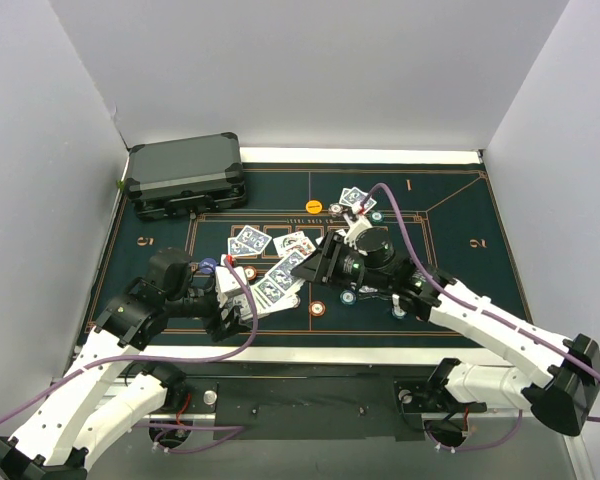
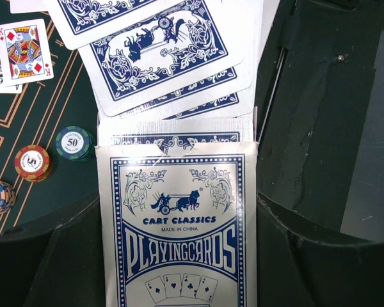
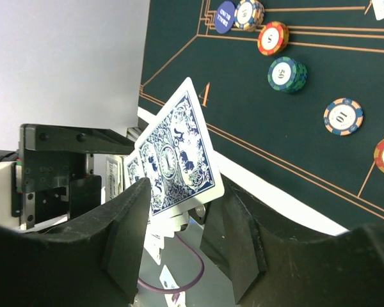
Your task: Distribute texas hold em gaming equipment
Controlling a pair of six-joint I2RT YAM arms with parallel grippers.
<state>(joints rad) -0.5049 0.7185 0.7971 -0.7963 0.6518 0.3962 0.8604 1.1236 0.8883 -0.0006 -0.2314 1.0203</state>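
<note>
**Clamping cards in both grippers**

A card box (image 2: 178, 256) is clamped in the jaws of the left gripper (image 2: 178, 204), long axis straight ahead. Fanned cards (image 2: 163, 51) are spread just beyond it, chips (image 2: 73, 142) to the left. One card (image 3: 179, 144) is pinched by the right gripper (image 3: 187, 185), standing outward, leaning left.

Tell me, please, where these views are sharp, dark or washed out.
Top external: evenly lit, though the white strip beyond the mat is washed out. Left wrist: print on the card box is crisp; the left fingers are almost black. Right wrist: the blue-backed card and teal chip are sharp; the right fingers look soft and dark.
</note>
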